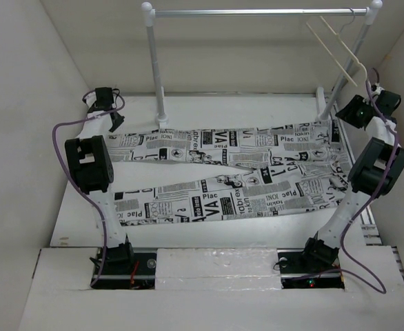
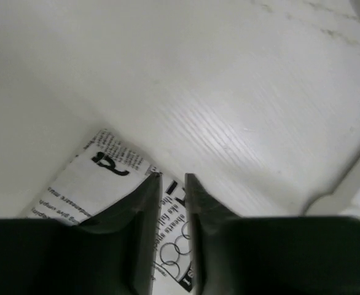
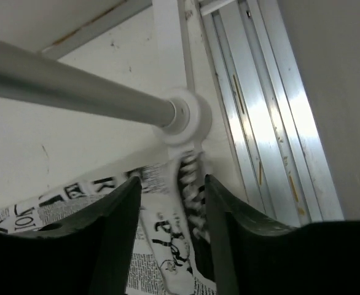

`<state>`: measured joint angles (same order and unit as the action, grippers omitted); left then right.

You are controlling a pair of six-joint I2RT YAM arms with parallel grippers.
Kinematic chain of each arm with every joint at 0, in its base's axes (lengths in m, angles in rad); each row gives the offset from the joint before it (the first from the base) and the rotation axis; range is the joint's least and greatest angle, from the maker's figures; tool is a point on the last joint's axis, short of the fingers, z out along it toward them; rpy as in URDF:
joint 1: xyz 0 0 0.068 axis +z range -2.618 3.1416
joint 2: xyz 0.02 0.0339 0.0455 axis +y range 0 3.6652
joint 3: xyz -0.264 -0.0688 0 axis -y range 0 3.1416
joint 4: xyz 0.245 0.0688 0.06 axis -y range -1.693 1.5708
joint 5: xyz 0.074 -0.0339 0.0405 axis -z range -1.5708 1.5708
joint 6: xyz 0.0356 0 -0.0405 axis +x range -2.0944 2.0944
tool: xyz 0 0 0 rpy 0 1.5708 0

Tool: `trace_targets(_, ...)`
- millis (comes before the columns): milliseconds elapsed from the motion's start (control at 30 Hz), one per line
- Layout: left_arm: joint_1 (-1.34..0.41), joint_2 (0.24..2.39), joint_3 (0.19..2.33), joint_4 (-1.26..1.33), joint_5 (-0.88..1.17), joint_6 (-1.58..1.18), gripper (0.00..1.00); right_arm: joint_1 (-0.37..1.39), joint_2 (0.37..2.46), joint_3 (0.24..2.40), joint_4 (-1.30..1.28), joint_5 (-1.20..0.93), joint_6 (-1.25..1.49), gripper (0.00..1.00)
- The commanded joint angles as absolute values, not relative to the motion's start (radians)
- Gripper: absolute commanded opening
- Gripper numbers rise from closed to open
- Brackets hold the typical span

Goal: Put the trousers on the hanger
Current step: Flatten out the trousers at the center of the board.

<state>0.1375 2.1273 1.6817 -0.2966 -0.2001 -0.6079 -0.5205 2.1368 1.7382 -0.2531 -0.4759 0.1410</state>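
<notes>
1. Top external view: the trousers (image 1: pixel 229 176) are laid flat on the table (image 1: pixel 257 231). The waist is turned towards the right pincer (image 1: pixel 343 114) and the leg ends towards the left pincer (image 1: pixel 114 121).
2. The left pincer is set at the hem of the far leg. In the left wrist view, printed cloth is seen under and just ahead of its fingers (image 2: pixel 148 209). The fingers are drawn near together, with a narrow slit left between them. Whether cloth is clamped cannot be told.
3. The right pincer is held over the waistband with its fingers (image 3: pixel 121 227) well apart. Gathered cloth is seen between and below them. Whether it is touched cannot be told.
4. The hanger (image 1: pixel 340 52) is hung at the right end of the rail (image 1: pixel 257 12). It is above and beyond the right pincer and well apart from the trousers.
5. Ahead of the left pincer, bare table is left open; a side wall stands to its left.
6. The right pincer is hemmed in. A silver tube (image 3: pixel 75 92) with a white joint lies just ahead, and metal tracks (image 3: pixel 272 123) run to its right.
7. The hem beneath the left fingers is hidden. The lower part of both wrist views is filled by the pincer bodies. The hanger's hook is faint in the top view.
</notes>
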Motion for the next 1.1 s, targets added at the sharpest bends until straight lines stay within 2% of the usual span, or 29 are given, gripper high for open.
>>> trace_targets(0, 0.130, 2.102, 1.747, -0.339, -0.116, -0.565, 0.20, -0.506, 2.145, 1.848, -0.239, -0.473, 0.175, 0.54)
trace_targets(33, 0.130, 2.076, 1.750, -0.344, -0.107, -0.555, 0.36, -0.496, 2.131, 1.848, -0.288, -0.456, 0.176, 0.66)
trace_targets(67, 0.130, 2.056, 1.747, -0.379, -0.112, -0.554, 0.41, -0.486, 2.111, 1.832, -0.305, -0.446, 0.173, 0.69)
trace_targets(133, 0.130, 1.934, 1.686, -0.376, -0.127, -0.548, 0.49, -0.486, 2.004, 1.690, -0.287, -0.437, 0.173, 0.70)
trace_targets(200, 0.121, 1.826, 1.524, -0.347, -0.108, -0.545, 0.48, -0.486, 1.825, 1.523, -0.224, -0.443, 0.207, 0.67)
trace_targets(233, 0.121, 1.715, 1.458, -0.342, -0.103, -0.548, 0.48, -0.476, 1.759, 1.429, -0.136, -0.469, 0.227, 0.59)
trace_targets(267, 0.097, 1.557, 1.205, -0.363, -0.139, -0.569, 0.48, -0.436, 1.573, 1.094, -0.017, -0.486, 0.321, 0.24)
trace_targets(300, 0.097, 1.555, 1.203, -0.364, -0.140, -0.569, 0.48, -0.436, 1.571, 1.091, -0.015, -0.486, 0.322, 0.24)
trace_targets(367, 0.087, 1.415, 1.084, -0.400, -0.175, -0.650, 0.48, -0.344, 1.397, 0.967, 0.026, -0.440, 0.353, 0.00)
trace_targets(400, 0.097, 1.382, 0.986, -0.425, -0.175, -0.676, 0.47, -0.301, 1.347, 0.866, 0.029, -0.427, 0.376, 0.00)
trace_targets(533, 0.126, 1.295, 0.868, -0.543, -0.149, -0.782, 0.47, -0.073, 1.146, 0.724, 0.014, -0.382, 0.376, 0.00)
trace_targets(567, 0.126, 1.293, 0.852, -0.557, -0.132, -0.805, 0.47, 0.016, 1.117, 0.707, 0.005, -0.383, 0.368, 0.00)
trace_targets(800, 0.112, 1.290, 0.697, -0.536, 0.054, -0.896, 0.40, 0.293, 1.022, 0.672, -0.115, -0.368, 0.282, 0.04)
trace_targets(1067, 0.092, 1.394, 0.666, -0.474, -0.052, -0.885, 0.35, 0.331, 0.991, 0.693, -0.198, -0.313, 0.245, 0.09)
